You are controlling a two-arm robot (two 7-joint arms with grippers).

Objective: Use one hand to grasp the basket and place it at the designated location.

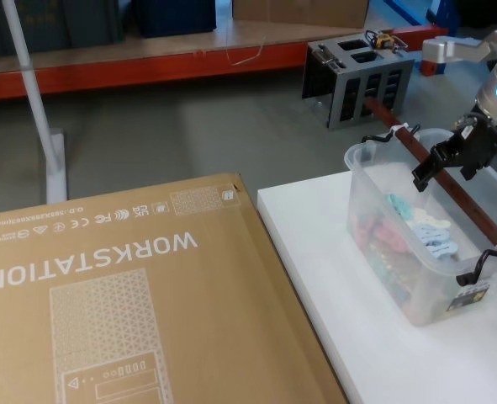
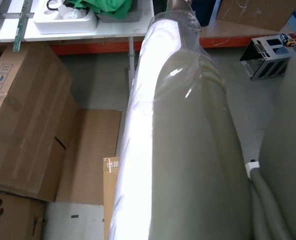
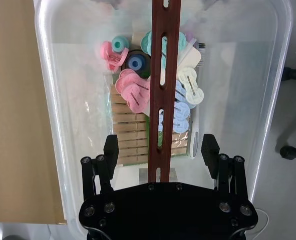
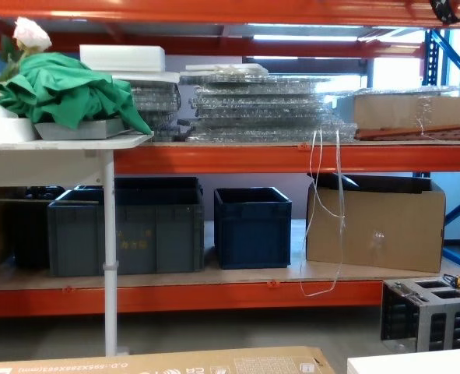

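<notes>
The basket (image 1: 393, 278), a translucent whitish tub, stands on the white table (image 1: 315, 252) at the right. Its reddish-brown bar handle (image 1: 477, 212) runs lengthwise over the rim, held by zip ties. My right gripper (image 1: 443, 172) hovers over the far half of the handle, open. In the right wrist view the basket (image 3: 52, 100) lies below the right gripper (image 3: 160, 148). The black fingers (image 3: 111, 148) stand on either side of the handle (image 3: 164, 65) without touching it. Pastel clips and wooden pegs (image 3: 132, 90) fill the bottom.
A big cardboard box (image 1: 122, 286) printed WORKSTATION lies left of the table, its edge close to the table's. A grey metal rack (image 1: 362, 76) stands on the floor behind the basket, and a white pole (image 1: 34, 93) at far left. Dark blue-grey crates (image 4: 253, 226) sit on the shelving ahead.
</notes>
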